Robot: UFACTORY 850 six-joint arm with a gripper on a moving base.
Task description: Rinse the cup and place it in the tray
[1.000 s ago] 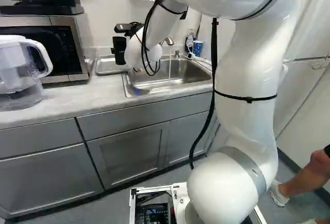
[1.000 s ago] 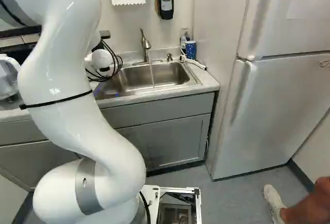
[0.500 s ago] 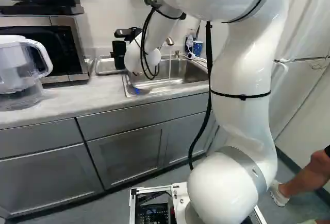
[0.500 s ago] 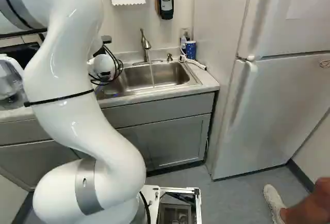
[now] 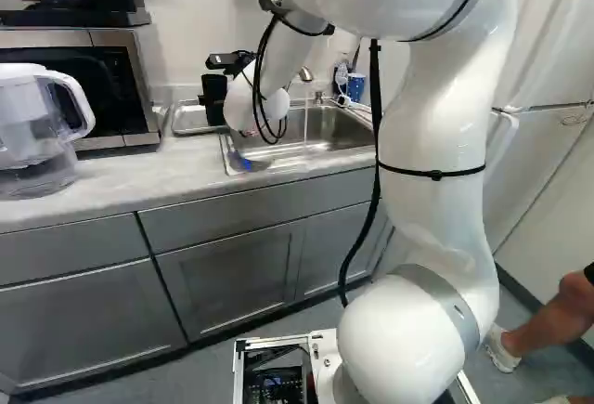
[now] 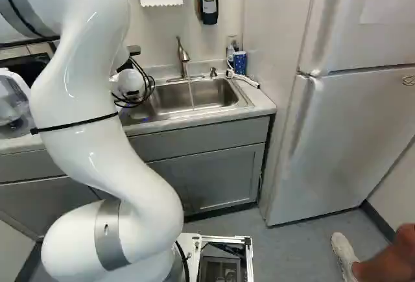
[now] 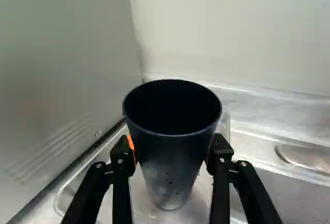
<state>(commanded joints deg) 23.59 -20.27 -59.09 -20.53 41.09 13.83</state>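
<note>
Nearest, the white arm [image 5: 436,144] rises from its joint and reaches out over the worktop [image 5: 139,176]. On that worktop, at the left of the left base view, stands a clear pitcher [image 5: 28,130]. Farther on, the sink [image 6: 172,100] is set in, a thin stream of water [image 6: 190,93] falling into it from the faucet [image 6: 183,55]. Beside the sink, the tool [image 5: 221,88] is clamped on the dark cup [image 7: 172,147], one orange pad on each side. The cup is upright over the tray [image 5: 188,123], between microwave [image 5: 139,88] and sink; I cannot tell whether its base touches. A blue patterned cup [image 6: 240,63] stands behind the sink's far corner.
</note>
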